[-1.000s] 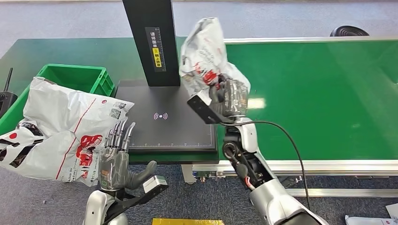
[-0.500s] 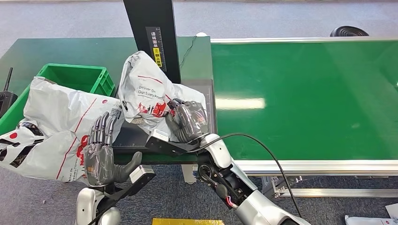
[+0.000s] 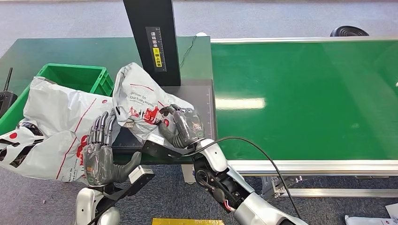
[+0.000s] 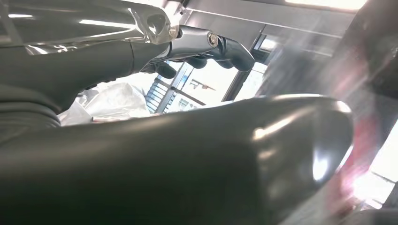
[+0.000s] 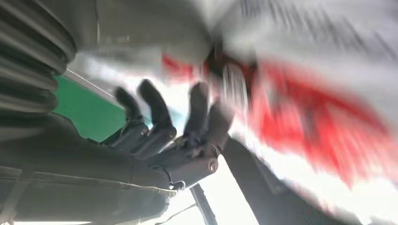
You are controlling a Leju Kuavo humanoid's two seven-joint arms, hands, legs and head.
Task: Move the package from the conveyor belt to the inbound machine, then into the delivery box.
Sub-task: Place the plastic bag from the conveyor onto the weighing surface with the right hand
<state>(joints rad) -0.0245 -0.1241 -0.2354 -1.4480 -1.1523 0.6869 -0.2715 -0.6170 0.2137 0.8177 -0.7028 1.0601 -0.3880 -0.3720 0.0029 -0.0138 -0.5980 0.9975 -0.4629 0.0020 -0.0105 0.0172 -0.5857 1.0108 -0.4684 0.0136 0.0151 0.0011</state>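
Bright, even light; blurred wrist views

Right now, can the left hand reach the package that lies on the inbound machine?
Probably yes: the left hand is open beside the machine's front corner, and nothing stands between it and the package, which the right hand grips.

White red-printed package crumpled on dark inbound machine.

The white package bears grey print reading "Deliver On Our Every Promise". The yellow-and-white label on the black post is too small to read.
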